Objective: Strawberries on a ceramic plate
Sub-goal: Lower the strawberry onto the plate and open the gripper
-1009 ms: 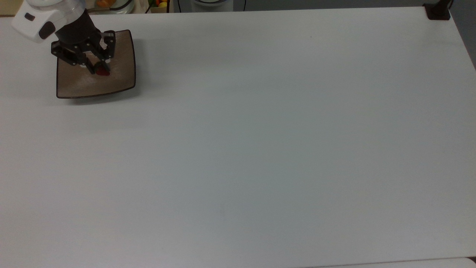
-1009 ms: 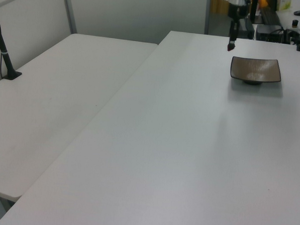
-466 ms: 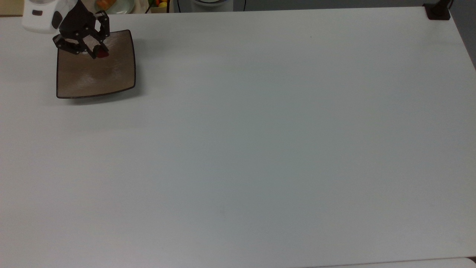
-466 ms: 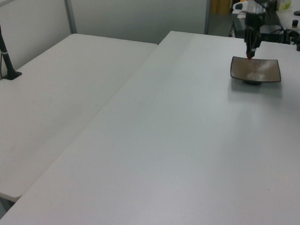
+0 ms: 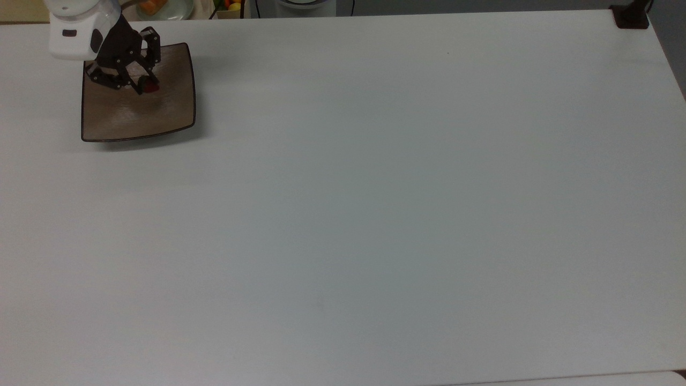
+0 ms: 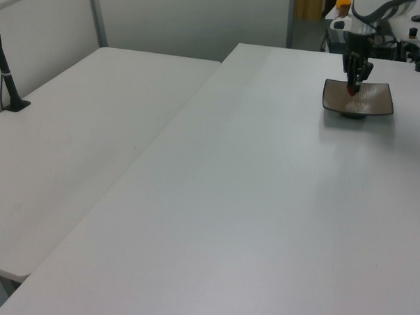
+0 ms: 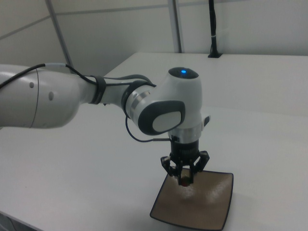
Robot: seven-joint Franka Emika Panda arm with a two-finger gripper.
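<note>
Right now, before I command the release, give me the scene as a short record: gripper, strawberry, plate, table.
gripper: over the plate's far part in the top view, pointing down, shut on the strawberry
strawberry: small, dark red, held between the fingertips, just above the plate; contact with the plate cannot be told
ceramic plate: square, tan-brown, dark rim, near the top view's upper left corner of the table
table: white, plate resting on it
task state: strawberry not yet released onto the plate

You're in a lab: bare white tables [image 5: 375,214], plain partition walls [image 6: 188,20], a clamped camera pole [image 6: 6,72], robot arm [image 7: 72,98].
</note>
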